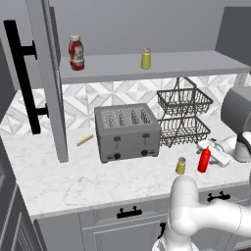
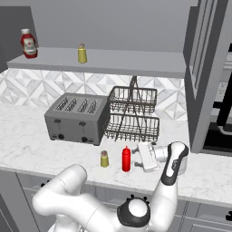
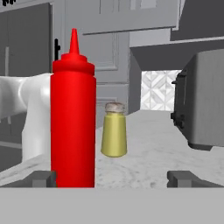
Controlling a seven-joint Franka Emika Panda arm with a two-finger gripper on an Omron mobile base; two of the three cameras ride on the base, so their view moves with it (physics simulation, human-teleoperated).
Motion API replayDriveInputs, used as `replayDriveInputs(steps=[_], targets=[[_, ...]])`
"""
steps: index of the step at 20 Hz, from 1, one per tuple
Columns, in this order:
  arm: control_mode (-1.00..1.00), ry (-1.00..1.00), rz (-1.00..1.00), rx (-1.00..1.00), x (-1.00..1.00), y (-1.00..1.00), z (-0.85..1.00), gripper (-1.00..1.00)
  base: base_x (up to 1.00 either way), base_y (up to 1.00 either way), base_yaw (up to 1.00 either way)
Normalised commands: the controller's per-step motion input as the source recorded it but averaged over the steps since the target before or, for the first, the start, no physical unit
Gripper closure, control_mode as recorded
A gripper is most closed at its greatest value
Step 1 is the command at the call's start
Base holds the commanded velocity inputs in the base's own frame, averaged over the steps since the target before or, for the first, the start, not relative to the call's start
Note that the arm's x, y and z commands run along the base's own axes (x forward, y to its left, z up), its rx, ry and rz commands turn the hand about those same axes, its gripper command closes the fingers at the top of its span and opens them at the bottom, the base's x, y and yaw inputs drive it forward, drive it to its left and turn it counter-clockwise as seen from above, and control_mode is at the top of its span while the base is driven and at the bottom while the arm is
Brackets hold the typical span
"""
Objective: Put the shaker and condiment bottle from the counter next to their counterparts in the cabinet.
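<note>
Red condiment bottle [image 1: 204,160] upright near the worktop [image 1: 73,181] front edge, olive shaker [image 1: 181,166] just beside it, apart. End effector [image 2: 139,157] low and level at the bottle's side, pointing straight at it — fingers spread wide, holding nothing. Arm folded low, elbow out front, wrist turned sideways. Behind — toaster [image 1: 126,131], wire basket rack [image 1: 184,117]. Up on the cabinet shelf [image 1: 162,66], ketchup bottle [image 1: 76,52] and yellow shaker [image 1: 145,59] well apart.
</note>
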Motion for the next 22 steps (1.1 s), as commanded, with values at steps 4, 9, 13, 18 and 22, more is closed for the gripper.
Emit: replayDriveInputs(steps=[4, 9, 13, 18, 22], targets=[[-1.00, 0.01, -0.03, 0.00, 0.00, 0.03, 0.00, -1.00, 0.00, 0.00, 0.00], [-1.00, 0.02, -0.04, 0.00, 0.00, 0.07, -0.01, -1.00, 0.00, 0.00, 0.00], [-1.00, 0.02, -0.06, 0.00, -0.03, 0.11, -0.02, -1.00, 0.00, 0.00, 0.00], [-1.00, 0.00, -0.06, 0.00, -0.01, 0.12, -0.02, -1.00, 0.00, 0.00, 0.00], [-1.00, 0.00, -0.07, 0.00, -0.01, 0.14, -0.01, -1.00, 0.00, 0.00, 0.00]])
